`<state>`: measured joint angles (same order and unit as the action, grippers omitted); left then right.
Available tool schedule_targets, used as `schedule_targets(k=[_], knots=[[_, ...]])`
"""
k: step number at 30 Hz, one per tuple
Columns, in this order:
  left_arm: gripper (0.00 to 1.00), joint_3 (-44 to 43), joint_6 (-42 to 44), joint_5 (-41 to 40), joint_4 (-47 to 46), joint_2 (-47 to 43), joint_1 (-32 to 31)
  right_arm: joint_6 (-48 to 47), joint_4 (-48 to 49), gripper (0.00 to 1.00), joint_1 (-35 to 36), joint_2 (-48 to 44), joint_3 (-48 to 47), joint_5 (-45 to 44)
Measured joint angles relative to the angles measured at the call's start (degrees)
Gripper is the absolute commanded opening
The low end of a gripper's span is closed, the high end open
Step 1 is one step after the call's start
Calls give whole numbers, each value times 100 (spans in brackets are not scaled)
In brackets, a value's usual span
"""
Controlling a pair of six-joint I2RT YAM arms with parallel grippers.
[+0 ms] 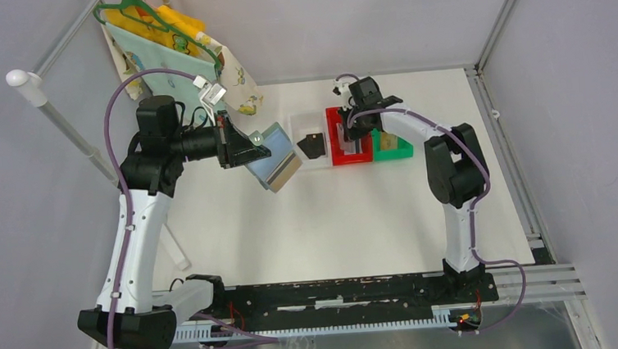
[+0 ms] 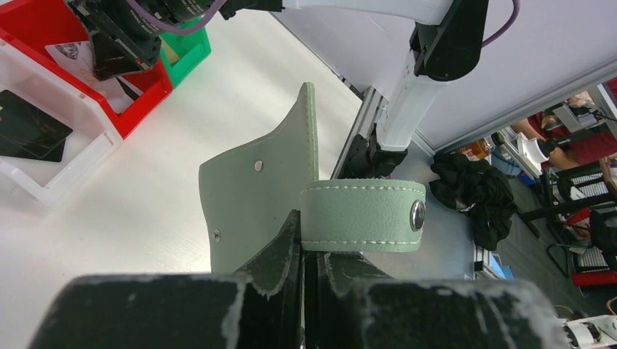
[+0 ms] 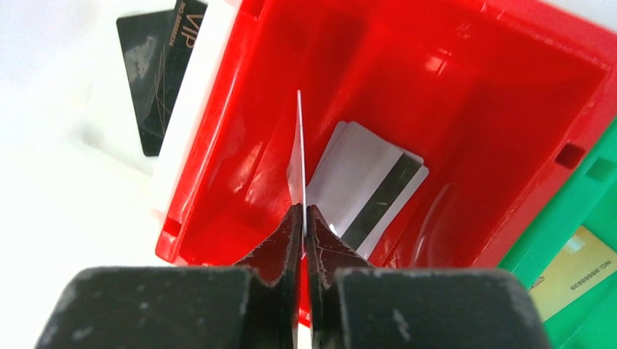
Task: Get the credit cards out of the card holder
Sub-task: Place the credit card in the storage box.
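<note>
My left jaws are clamped shut on the edge of the card holder, which I hold up off the desk, just left of the white bin. From my left wrist the holder shows as a pale grey-green flap standing on edge, with its snap strap sticking out to the right, just past the jaw tips. My right jaws are closed on a thin card, pinched by its upper edge and seen edge-on, so I cannot tell its colour. That card stands upright inside the red bin, above the bin's floor. On that floor, just to the right of the held card, lie silver cards stacked together, the top one showing a dark stripe. The white bin next door on the left holds a black card lying flat. The green bin on the other side of the red one holds a gold card. The three bins sit side by side, touching, at the far middle of the desk.
</note>
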<state>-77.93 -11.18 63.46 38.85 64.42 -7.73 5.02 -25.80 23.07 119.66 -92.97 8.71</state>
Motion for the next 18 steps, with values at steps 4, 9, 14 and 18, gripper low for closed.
schedule_targets(k=[4,9,14,18], knots=[[2,0,0,0,0,0,0,7,7,34,2,-114,177,-4],[2,0,0,0,0,0,0,44,0,53,7,-271,529,-48],[2,0,0,7,0,0,0,70,-52,70,13,-634,608,-243],[2,0,0,22,0,0,0,127,-13,80,39,-1320,688,-332]])
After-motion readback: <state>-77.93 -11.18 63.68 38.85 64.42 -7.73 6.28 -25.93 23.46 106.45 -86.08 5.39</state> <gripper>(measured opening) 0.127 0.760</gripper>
